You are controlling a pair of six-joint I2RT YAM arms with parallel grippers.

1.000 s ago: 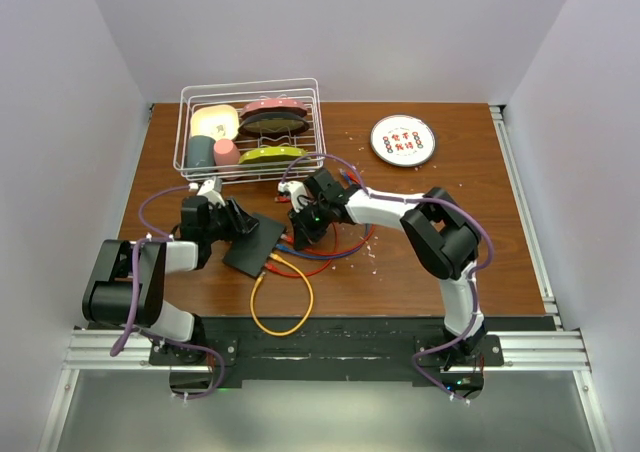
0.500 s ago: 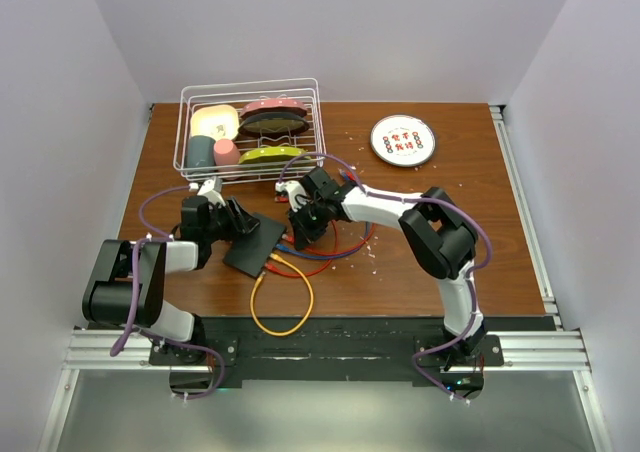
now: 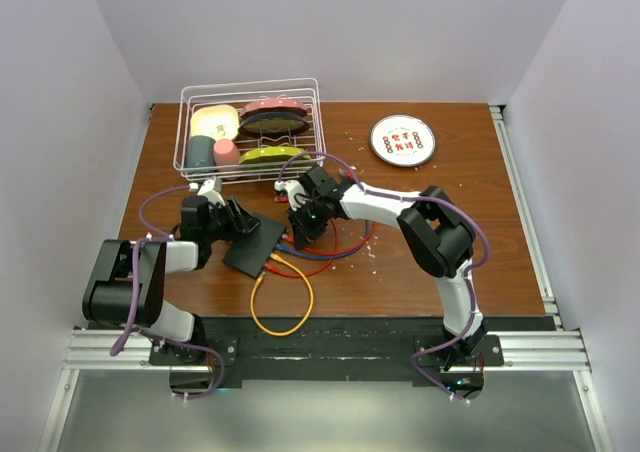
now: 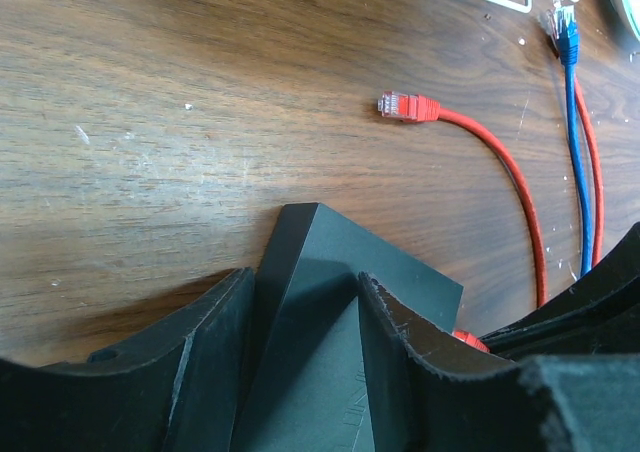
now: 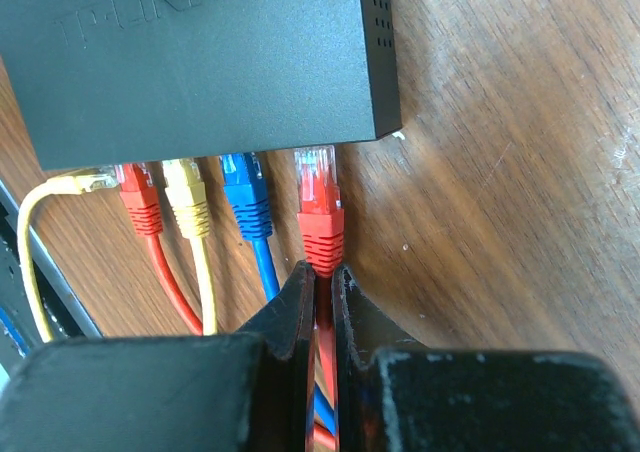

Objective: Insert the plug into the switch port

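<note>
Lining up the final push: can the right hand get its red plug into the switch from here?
Probably yes. The right hand is shut on the red plug, whose tip meets the switch edge beside the blue plug, with nothing between. The left hand holds the switch. The port itself is hidden.

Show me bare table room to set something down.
Bare wood: the right strip from the white disc forward beside the right arm, and the gap between dish rack and disc. Crowded: the middle, left gripper on the switch, right gripper on the red plug, network cables sprawling.
</note>
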